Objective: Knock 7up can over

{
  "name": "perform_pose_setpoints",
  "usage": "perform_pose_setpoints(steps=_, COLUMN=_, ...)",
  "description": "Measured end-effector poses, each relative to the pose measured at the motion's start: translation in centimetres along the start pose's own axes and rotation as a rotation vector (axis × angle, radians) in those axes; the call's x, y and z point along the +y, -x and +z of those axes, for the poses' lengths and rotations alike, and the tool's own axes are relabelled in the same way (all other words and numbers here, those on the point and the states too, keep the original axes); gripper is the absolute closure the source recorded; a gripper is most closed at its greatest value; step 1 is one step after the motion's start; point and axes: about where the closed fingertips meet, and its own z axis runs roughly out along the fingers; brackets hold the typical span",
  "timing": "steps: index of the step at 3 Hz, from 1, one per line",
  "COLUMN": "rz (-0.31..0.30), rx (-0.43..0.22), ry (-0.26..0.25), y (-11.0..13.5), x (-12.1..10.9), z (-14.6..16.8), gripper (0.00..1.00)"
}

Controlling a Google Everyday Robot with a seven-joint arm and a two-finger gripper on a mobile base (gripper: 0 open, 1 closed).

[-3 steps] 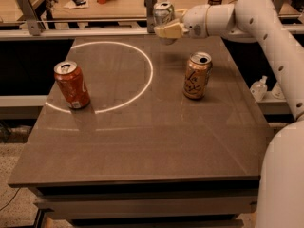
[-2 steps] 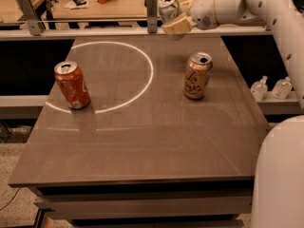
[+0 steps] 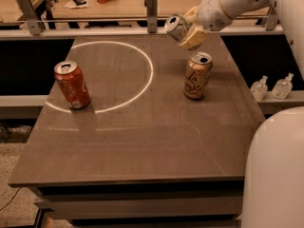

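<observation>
My tool [image 3: 189, 30] is up by the bench's [image 3: 142, 146] far edge, right of the middle, and it's clamped on the 7up can [image 3: 175, 26]. The can sits tipped in the grip, silver top turned toward the left and a bit toward me. From here it looks clear of the bench rather than standing on it, though I can't be sure of the gap.

So where am I in the job? I'd call this mid-knock: the can is off upright but not yet lying on the bench. Next, I reckon, it has to come down onto its side and the tool let go, so it ends up flat and at rest. The catch is the tan can [image 3: 196, 77], standing upright just nearside of my tool toward the right edge. Bring the 7up can down on that side and I could clip it. The open stretch to the left, inside the white ring [image 3: 151, 70], looks the safer spot. A can on its side may roll, too.

The orange can [image 3: 72, 84] stands upright near the left edge, on the ring's line, well apart from all this. What's inside any of the three cans I can't tell. Two small clear bottles [image 3: 259, 88] sit on a ledge beyond the right edge.
</observation>
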Motion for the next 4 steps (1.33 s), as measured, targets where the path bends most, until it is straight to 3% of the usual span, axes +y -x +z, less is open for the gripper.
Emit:
perform_pose_setpoints(steps=1, rz=-0.111, rx=0.157, ry=0.060, y=-2.3, x=1.2, z=-0.8, gripper=1.00)
perform_pose_setpoints(steps=2, rz=-0.219, rx=0.270, ry=0.078, y=-3.5, x=1.5, z=-1.1, gripper=1.00)
perform_pose_setpoints(steps=3, rz=-0.330, rx=0.340, ry=0.102, y=-3.9, x=1.5, z=-0.7, gripper=1.00)
perform_pose_setpoints(steps=4, rz=-0.421, rx=0.366, ry=0.137, y=-3.7, x=1.5, z=-0.1, gripper=1.00)
